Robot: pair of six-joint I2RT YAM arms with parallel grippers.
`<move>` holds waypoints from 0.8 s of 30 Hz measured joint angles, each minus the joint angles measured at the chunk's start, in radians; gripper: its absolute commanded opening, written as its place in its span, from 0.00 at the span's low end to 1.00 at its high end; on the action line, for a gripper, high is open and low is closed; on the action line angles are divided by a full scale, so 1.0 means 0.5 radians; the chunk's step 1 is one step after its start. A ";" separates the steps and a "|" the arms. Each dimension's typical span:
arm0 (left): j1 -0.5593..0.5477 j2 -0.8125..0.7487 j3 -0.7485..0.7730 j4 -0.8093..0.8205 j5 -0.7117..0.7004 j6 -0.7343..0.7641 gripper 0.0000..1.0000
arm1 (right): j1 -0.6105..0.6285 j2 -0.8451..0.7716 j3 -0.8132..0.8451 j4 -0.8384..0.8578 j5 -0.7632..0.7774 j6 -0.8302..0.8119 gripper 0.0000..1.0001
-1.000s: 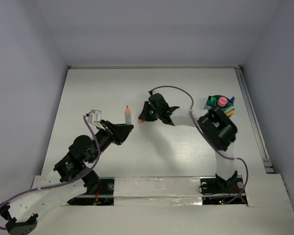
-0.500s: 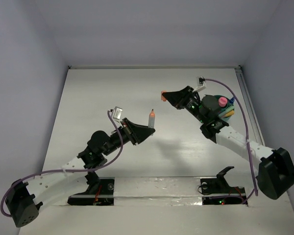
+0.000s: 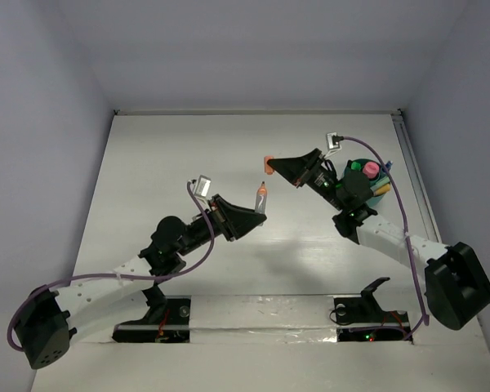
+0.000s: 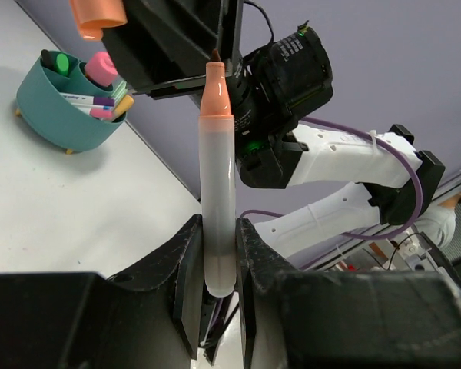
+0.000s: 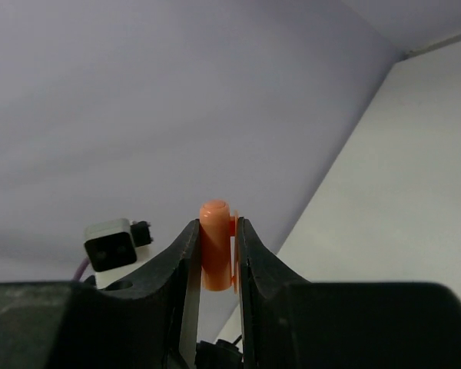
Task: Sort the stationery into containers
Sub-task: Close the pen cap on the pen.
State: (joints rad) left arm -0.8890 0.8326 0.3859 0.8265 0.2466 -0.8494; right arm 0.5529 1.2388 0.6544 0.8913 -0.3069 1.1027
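The left gripper (image 4: 219,257) is clamped tight on one marker (image 4: 217,192), pinching the pale lower barrel, the bare salmon tip standing straight up above it. The left arm (image 3: 106,282) runs low from the near left corner toward the middle of the table (image 3: 171,155), wrist lifted. Just beyond that tip, not touching it, there's one orange cap (image 5: 214,246), squeezed in the narrowly closed right gripper (image 3: 282,167), which points left. The right arm (image 3: 392,241) folds at the near right. Far right, one teal tub (image 4: 58,123) holds one green marker (image 4: 60,61), one pink-capped tube (image 4: 100,68) and several pens (image 4: 88,99).
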 measured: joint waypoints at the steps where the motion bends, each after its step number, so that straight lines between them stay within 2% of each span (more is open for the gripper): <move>1: 0.000 0.011 0.000 0.015 0.004 -0.005 0.00 | 0.000 -0.002 0.000 0.034 -0.011 0.015 0.00; 24: 0.000 0.105 0.001 0.119 0.024 -0.027 0.00 | 0.050 -0.024 -0.008 0.299 -0.136 0.121 0.00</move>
State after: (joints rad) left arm -0.8890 0.8852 0.3862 0.8860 0.2588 -0.8631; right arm 0.5781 1.2266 0.6506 1.0409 -0.3748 1.1629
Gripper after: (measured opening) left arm 0.149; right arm 0.253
